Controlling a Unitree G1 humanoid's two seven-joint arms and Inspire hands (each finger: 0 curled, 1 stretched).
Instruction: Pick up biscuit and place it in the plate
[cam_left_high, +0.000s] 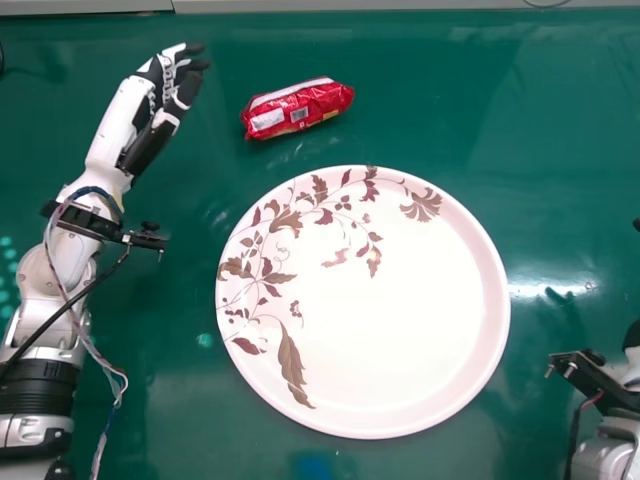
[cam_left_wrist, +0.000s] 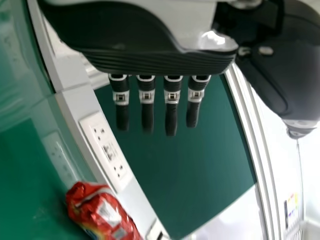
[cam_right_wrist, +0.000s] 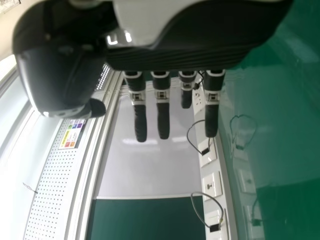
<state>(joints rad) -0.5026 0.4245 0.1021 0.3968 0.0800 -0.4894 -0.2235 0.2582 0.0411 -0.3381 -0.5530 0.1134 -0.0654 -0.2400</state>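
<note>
My left hand (cam_left_high: 172, 88) is over the table at the upper left in the head view, to the left of the red biscuit packet (cam_left_high: 298, 108) and apart from it. In the left wrist view the left hand (cam_left_wrist: 146, 97) has straight fingers and holds nothing; the biscuit packet (cam_left_wrist: 104, 212) lies on the green surface. The large white plate (cam_left_high: 400, 330) with brown leaf patterns sits mid-table, nearer than the packet. At the head view's right edge is part of my right arm; its hand (cam_right_wrist: 161, 107) has its fingers extended, with nothing in them.
The green table (cam_left_high: 560, 130) reaches around the plate. A pale ledge (cam_left_high: 90, 5) runs along its far edge. Wall sockets (cam_left_wrist: 106, 150) and a socket strip with cables (cam_right_wrist: 212, 185) stand at the table's border. Cables hang along my left forearm.
</note>
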